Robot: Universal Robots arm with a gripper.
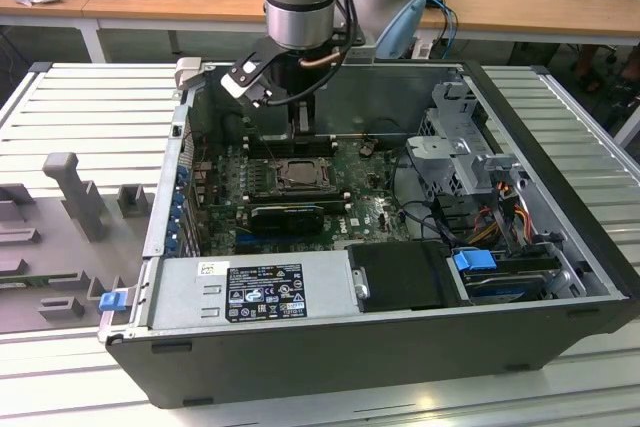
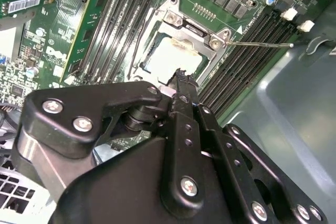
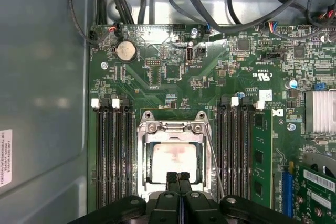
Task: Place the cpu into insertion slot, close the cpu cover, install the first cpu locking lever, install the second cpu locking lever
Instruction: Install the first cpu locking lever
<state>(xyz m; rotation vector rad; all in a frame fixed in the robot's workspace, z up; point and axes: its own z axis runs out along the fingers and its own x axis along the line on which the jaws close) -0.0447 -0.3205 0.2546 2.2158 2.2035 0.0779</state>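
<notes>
Inside the open computer case (image 1: 560, 247), set on the ribbed counter (image 1: 90, 107), the cpu (image 3: 175, 162) is seen seated in the insertion slot (image 3: 210, 145) of the green motherboard (image 3: 157, 77), a little toward eleven o'clock from the case's middle in the exterior view, with the power supply (image 1: 250, 287) at six o'clock; the first step is therefore judged done; the cpu cover (image 3: 171, 127) is seen lying flat around the chip, whose pale top shows through the cut-out, so the closing is judged done or nearly so; a thin locking lever (image 2: 262, 44) is seen sticking out sideways from the socket in the second wrist view, so the lever work is judged unfinished; the state of the other lever cannot be told; the gripper (image 3: 177, 177) is brought down from twelve o'clock in the exterior view; its fingers (image 3: 171, 179) are seen pressed together with nothing pinched between them; their tips are held just above the edge of the cover and chip, whether touching cannot be told.
</notes>
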